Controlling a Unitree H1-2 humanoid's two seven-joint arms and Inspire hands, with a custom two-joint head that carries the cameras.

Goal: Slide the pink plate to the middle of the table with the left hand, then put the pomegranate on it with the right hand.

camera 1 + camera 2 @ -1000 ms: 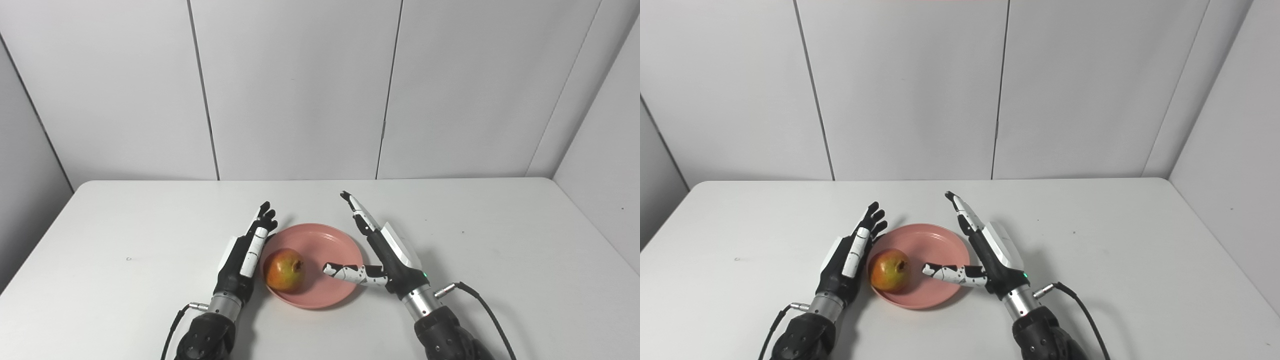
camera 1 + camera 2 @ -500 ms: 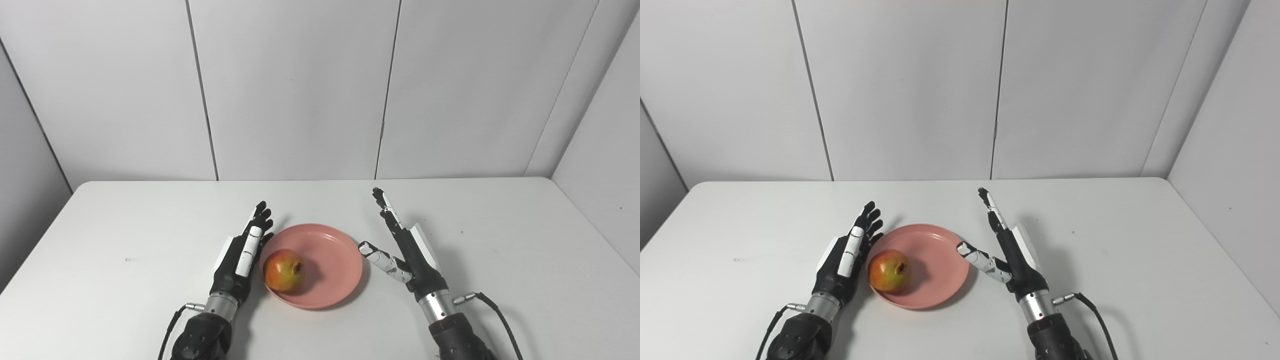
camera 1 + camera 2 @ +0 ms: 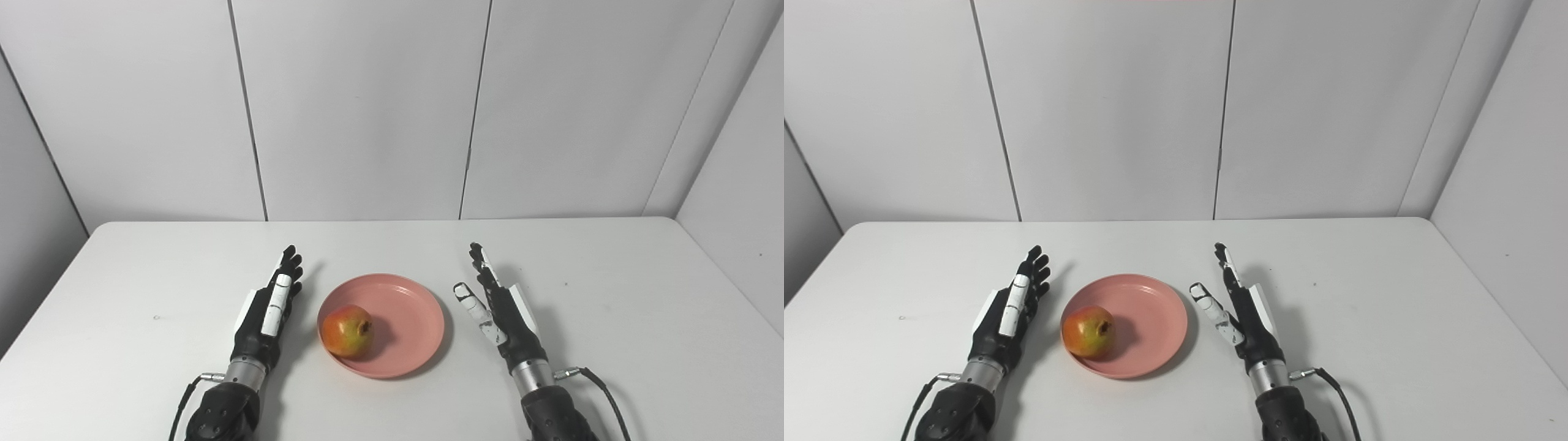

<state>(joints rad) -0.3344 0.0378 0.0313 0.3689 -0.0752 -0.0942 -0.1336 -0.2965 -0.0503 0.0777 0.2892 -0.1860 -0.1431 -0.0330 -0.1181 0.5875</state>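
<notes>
The pink plate (image 3: 404,306) sits in the middle of the white table (image 3: 612,294). The pomegranate (image 3: 347,331), red and yellow, rests on the plate's front left part. My left hand (image 3: 267,311) is open and empty, to the left of the plate and clear of it, fingers pointing away from me. My right hand (image 3: 503,309) is open and empty, to the right of the plate and apart from it, thumb toward the plate. The same scene shows in the right eye view, with the plate (image 3: 1151,312) and pomegranate (image 3: 1088,331) between the two hands.
Grey wall panels (image 3: 367,110) stand behind the table and at both sides. A black cable (image 3: 603,392) runs from my right wrist. The table's far edge lies well behind the plate.
My right hand has drawn back from over the plate to its right side and lowered. My left hand has moved left, away from the plate's rim. Plate and pomegranate have stayed put.
</notes>
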